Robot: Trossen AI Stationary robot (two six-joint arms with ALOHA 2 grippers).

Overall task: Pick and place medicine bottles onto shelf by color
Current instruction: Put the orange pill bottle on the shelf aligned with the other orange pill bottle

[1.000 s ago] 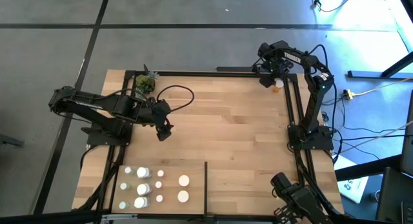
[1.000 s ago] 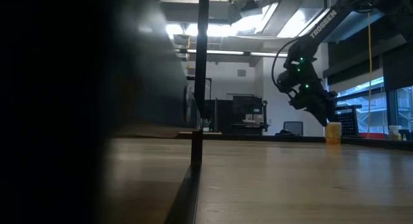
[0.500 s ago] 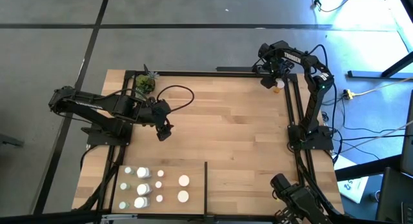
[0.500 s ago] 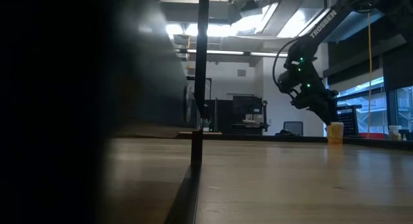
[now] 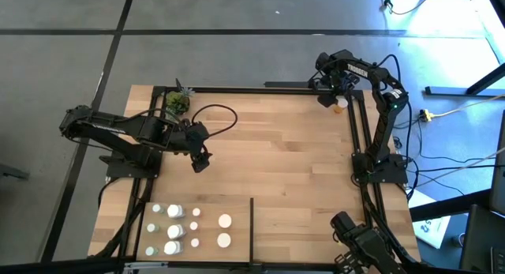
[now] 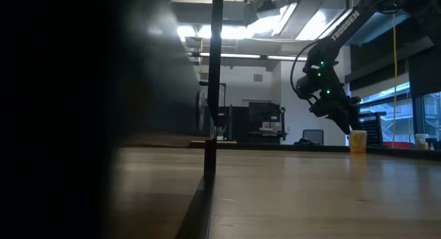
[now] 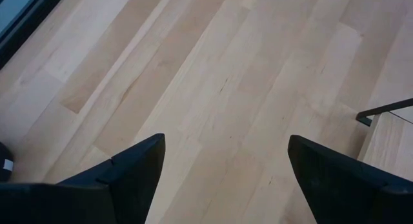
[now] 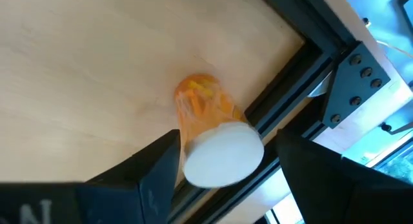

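Lettering: "TROSSEN" in white capitals on the right arm (image 6: 343, 27) (low view); nothing else is legible.

High cam overhead; low cam table-level; both share orange bottle (image 5: 341, 103).

Orange bottle (image 8: 205, 114) upright, far corner by frame, white-capped bottles (image 5: 175, 229) near edge

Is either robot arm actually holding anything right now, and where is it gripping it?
Nothing is held. The right end effector stands open around the orange bottle; the left end effector hangs open over bare wood.
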